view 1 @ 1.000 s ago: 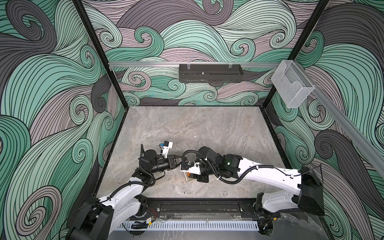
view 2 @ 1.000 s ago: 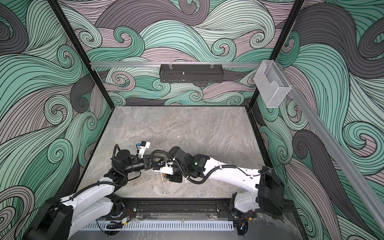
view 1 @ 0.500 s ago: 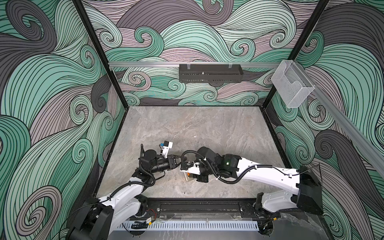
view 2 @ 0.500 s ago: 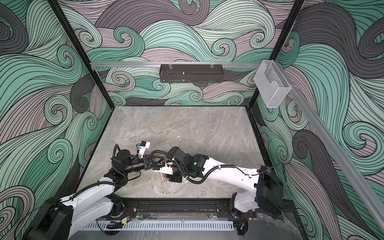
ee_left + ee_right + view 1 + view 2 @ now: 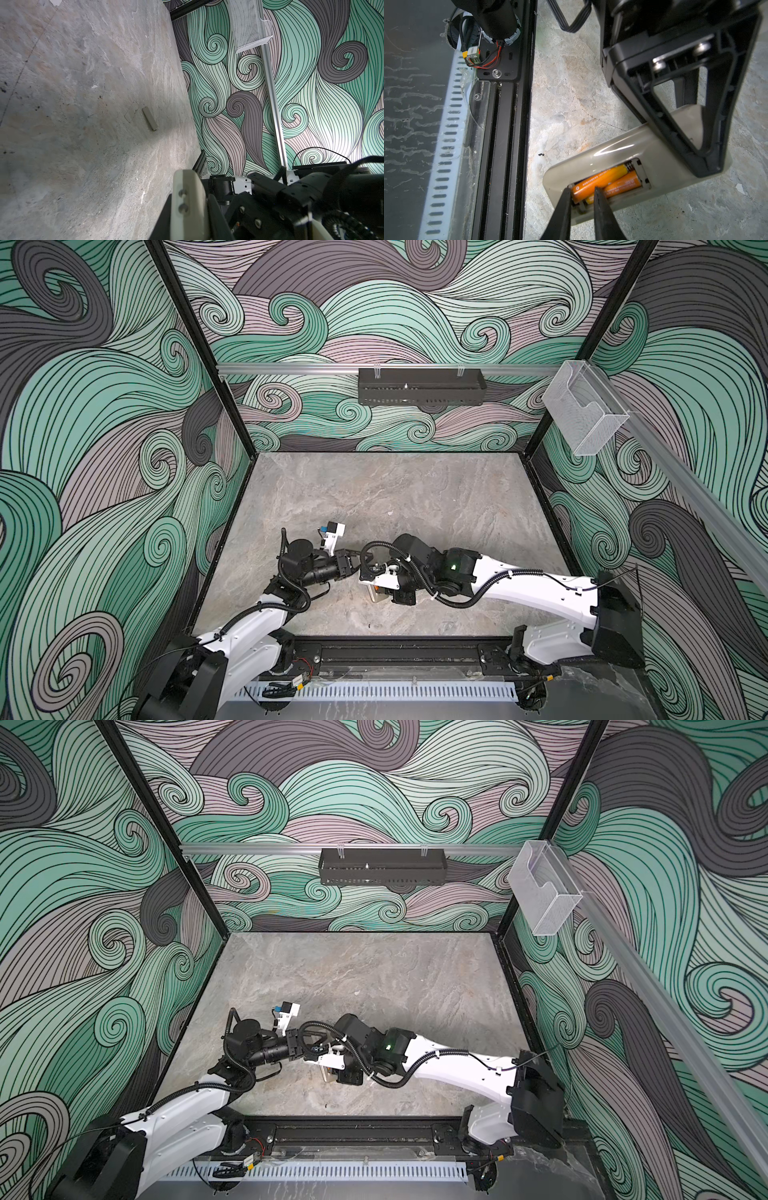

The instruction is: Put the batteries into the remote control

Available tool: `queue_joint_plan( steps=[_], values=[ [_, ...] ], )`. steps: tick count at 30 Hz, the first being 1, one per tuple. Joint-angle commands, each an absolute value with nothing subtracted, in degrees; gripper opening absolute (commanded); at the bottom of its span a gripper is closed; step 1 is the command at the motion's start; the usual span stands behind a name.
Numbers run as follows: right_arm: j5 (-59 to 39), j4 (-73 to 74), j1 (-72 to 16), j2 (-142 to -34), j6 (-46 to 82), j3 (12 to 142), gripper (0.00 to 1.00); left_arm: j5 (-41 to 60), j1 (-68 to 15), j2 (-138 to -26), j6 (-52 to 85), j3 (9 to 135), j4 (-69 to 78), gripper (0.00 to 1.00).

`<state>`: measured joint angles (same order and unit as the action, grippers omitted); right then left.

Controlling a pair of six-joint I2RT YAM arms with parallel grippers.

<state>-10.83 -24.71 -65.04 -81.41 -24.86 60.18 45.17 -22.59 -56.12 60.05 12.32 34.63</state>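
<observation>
The remote control [image 5: 612, 149] is held back up above the table with its battery bay open; in a top view only its end [image 5: 374, 594] peeks out under the right wrist. Two orange batteries sit in the bay: one [image 5: 623, 185] lies flat, the other [image 5: 602, 178] lies slanted across it with one end raised. My right gripper [image 5: 581, 189] is closing on that raised end. My left gripper [image 5: 351, 566] is shut on the remote's far end [image 5: 185, 180], one black finger [image 5: 724, 145] lying across its back.
A small pale grey flat bar [image 5: 150, 118] lies on the stone table toward the right wall. The black front rail [image 5: 504, 124] runs close beside the remote. A clear holder [image 5: 582, 414] and a black tray [image 5: 419, 385] hang on the walls.
In the top views both arms stay over the same spot. The right jaws have drawn closer together around the battery's end.
</observation>
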Motion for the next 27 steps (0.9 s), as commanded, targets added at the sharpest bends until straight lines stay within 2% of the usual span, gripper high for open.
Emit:
queue_joint_plan(
  steps=[1,14,27],
  values=[
    [-9.14,-24.48,-65.15,-82.79,-25.65,61.95,0.19,47.22,-23.12,-55.83,60.64,14.86,37.14,0.00],
    [-7.23,-24.42,-65.18,-84.17,-24.93,62.60,0.13,47.23,-23.48,-55.37,60.73,14.62,37.17,0.00],
    [-5.86,-23.84,-65.31,-85.29,-24.44,62.58,0.12,47.84,-23.72,-55.44,60.86,14.33,38.13,0.00]
  ],
)
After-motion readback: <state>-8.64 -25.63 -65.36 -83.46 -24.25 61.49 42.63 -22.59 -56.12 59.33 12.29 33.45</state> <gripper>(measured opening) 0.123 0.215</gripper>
